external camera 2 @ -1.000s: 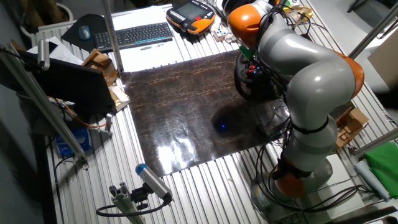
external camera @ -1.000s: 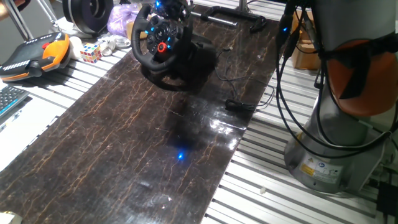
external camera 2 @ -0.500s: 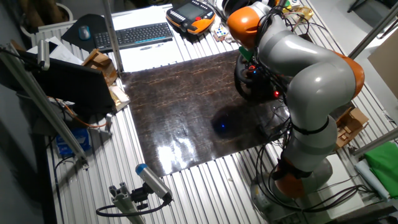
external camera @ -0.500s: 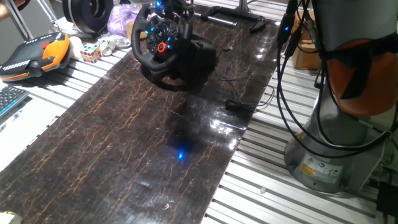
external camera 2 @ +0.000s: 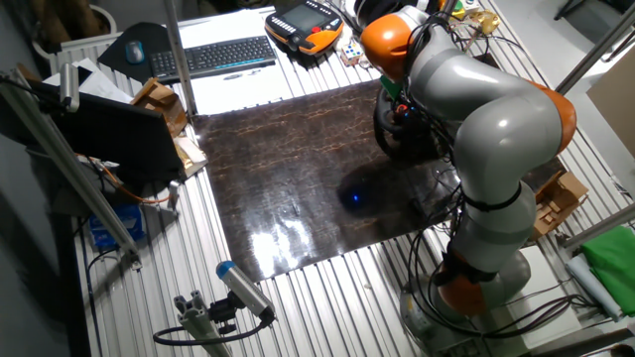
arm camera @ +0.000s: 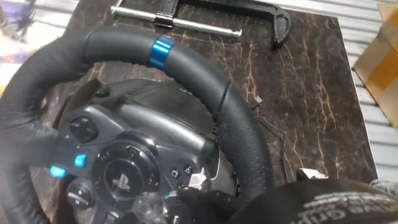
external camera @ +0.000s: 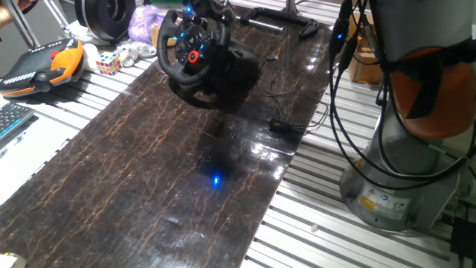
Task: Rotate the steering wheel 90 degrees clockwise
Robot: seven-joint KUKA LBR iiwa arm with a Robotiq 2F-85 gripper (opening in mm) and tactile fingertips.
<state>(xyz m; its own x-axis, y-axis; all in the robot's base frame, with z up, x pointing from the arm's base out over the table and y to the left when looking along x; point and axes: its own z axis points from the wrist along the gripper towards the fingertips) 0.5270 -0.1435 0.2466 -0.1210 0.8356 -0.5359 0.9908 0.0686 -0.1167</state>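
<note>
The black steering wheel (external camera: 190,48) stands tilted on its black base at the far end of the dark mat (external camera: 149,171), its red knob facing the camera. In the hand view its thick rim (arm camera: 186,68) fills the frame, with a blue stripe at upper left and hub buttons below. My gripper (external camera: 216,9) is at the top of the rim. One dark, blurred finger (arm camera: 323,202) shows at the bottom right, where the rim runs under it, and the gripper is open above the rim. In the other fixed view my arm hides most of the wheel (external camera 2: 397,134).
A black spool ring (external camera: 104,16), an orange pendant (external camera: 48,63) and a colour cube (external camera: 108,62) lie left of the wheel. A metal clamp bar (arm camera: 180,22) lies behind it. A small black box with a cable (external camera: 286,126) sits at the mat's right edge. The arm's base (external camera: 401,179) is on the right.
My gripper has shifted slightly to the right along the top of the wheel rim. The blue light spot on the mat has moved a little. The wheel base has stayed put.
</note>
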